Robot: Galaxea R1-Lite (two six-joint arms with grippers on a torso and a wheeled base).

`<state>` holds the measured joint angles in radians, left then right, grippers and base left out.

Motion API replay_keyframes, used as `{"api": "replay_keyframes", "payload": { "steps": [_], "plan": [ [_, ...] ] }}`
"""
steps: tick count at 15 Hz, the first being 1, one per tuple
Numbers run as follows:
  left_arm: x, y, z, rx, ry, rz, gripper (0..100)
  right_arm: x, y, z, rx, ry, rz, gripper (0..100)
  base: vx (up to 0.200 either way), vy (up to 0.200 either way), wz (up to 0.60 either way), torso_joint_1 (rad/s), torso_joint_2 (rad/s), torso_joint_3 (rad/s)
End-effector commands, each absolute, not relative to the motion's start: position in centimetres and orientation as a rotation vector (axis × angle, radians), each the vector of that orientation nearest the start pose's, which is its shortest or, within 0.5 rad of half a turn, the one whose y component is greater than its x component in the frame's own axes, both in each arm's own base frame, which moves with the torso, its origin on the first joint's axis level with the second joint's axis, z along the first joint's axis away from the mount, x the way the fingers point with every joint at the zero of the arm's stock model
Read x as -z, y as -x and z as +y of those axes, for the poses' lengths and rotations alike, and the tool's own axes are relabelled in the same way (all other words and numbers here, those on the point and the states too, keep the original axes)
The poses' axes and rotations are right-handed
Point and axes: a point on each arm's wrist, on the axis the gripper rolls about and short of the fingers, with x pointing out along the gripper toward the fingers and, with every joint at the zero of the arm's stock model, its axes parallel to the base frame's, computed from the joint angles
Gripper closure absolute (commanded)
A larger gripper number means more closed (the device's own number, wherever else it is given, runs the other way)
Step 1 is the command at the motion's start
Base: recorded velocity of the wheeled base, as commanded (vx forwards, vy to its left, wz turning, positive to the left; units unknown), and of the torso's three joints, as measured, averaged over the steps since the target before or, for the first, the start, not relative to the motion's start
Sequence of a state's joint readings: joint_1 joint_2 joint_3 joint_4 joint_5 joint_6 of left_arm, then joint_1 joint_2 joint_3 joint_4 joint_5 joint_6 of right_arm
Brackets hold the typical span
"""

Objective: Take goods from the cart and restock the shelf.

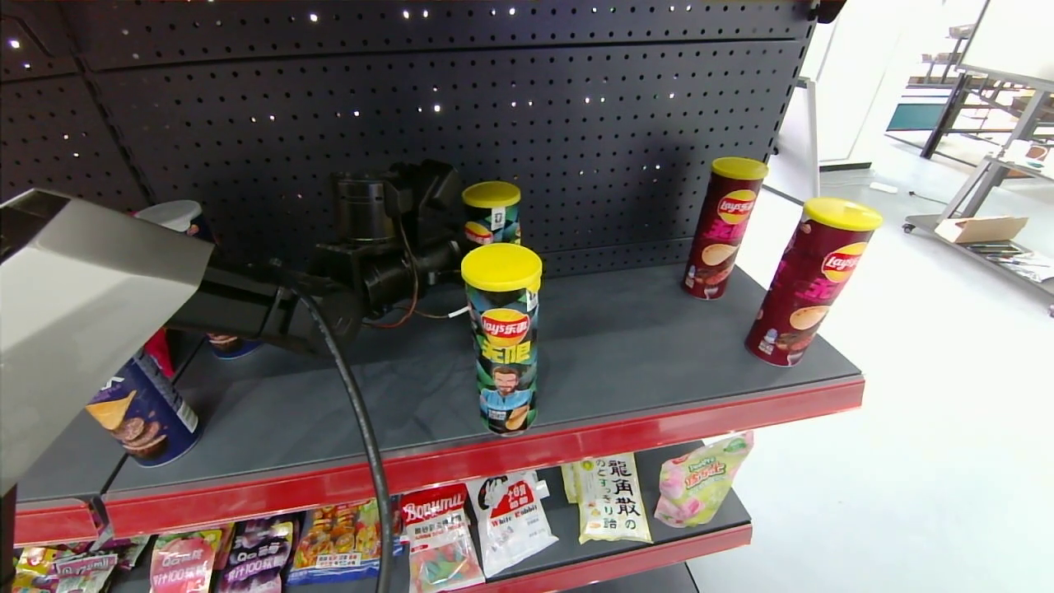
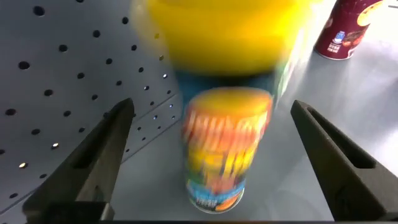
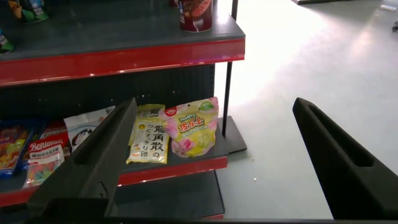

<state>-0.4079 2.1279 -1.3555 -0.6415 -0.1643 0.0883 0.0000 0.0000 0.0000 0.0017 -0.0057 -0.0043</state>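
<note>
Bright room, shaded shelf

Strong light comes from the open room past the shelf's (image 1: pixel 642 346) right end and washes the white floor (image 1: pixel 930 428) nearly blank. Pinpoints glint through the pegboard (image 1: pixel 576 107) holes, and the red front lip (image 1: pixel 700 422) carries a soft sheen. In the left wrist view both chip cans (image 2: pixel 217 162) are smeared, the nearer yellow lid (image 2: pixel 227 34) most.

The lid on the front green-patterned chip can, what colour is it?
Yellow. The lid of that chip can shows best in the head view.

I see my left arm (image 1: pixel 362 280) as follows: silver-grey shroud (image 1: pixel 82 305), black links (image 1: pixel 239 309), black cable (image 1: pixel 366 445), thin orange wires (image 1: pixel 408 317); dark wedge-shaped fingers (image 2: pixel 93 171).
</note>
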Motion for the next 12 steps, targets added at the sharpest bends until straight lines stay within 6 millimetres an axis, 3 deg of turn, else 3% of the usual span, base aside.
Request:
{"api": "replay_keyframes", "payload": {
  "steps": [1,4,10,12],
  "plan": [
    [-17.9,-39.6,-17.4,0.567,-0.101,0.099,0,-7.5,2.3,0.0,0.006,0.005,0.003,0,0.0,0.0,0.0,0.0,0.0,0.0],
    [-18.7,-37.9,-16.1,0.552,-0.101,0.11,0,-7.5,2.3,0.0,0.006,0.005,0.003,0,0.0,0.0,0.0,0.0,0.0,0.0],
    [-17.7,-32.0,-10.7,0.478,-0.107,0.235,0,-7.5,2.3,0.0,0.006,0.005,0.003,0,0.0,0.0,0.0,0.0,0.0,0.0],
    [-17.6,-27.5,-9.0,0.478,-0.101,0.266,0,-7.5,2.3,0.0,0.006,0.005,0.003,0,0.0,0.0,0.0,0.0,0.0,0.0]
  ]
}}
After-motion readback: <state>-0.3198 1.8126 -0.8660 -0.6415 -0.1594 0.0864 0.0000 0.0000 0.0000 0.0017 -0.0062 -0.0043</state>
